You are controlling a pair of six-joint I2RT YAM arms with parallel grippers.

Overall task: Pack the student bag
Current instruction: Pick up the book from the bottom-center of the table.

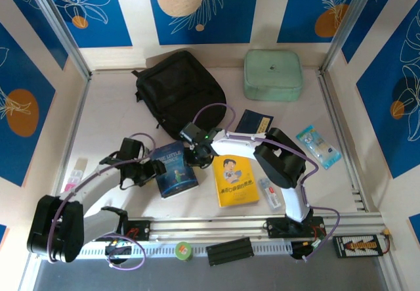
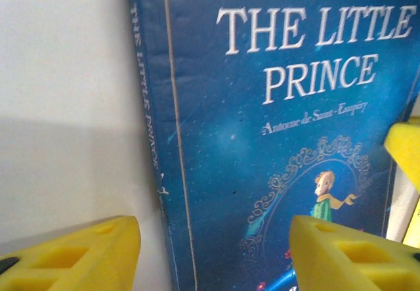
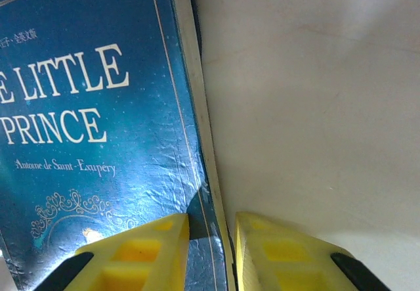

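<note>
Blue glossy paperback book (image 2: pixel 275 140) sits between both grippers: left gripper (image 2: pixel 213 242) jaws spread astride its spine; right gripper (image 3: pixel 211 238) jaws narrow around its page edge, grip unconfirmed. Beyond both jaws, large black soft fabric backpack (image 1: pixel 180 90): probably floppy and light; grasp a strap.

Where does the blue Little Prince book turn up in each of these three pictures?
Top external: the Little Prince book lies lower centre-left, just left of the yellow book.
Left wrist: it covers the right two-thirds, spine towards the left.
Right wrist: it covers the left half, page edge towards the right.
Shared landmark: its white title lettering.
</note>
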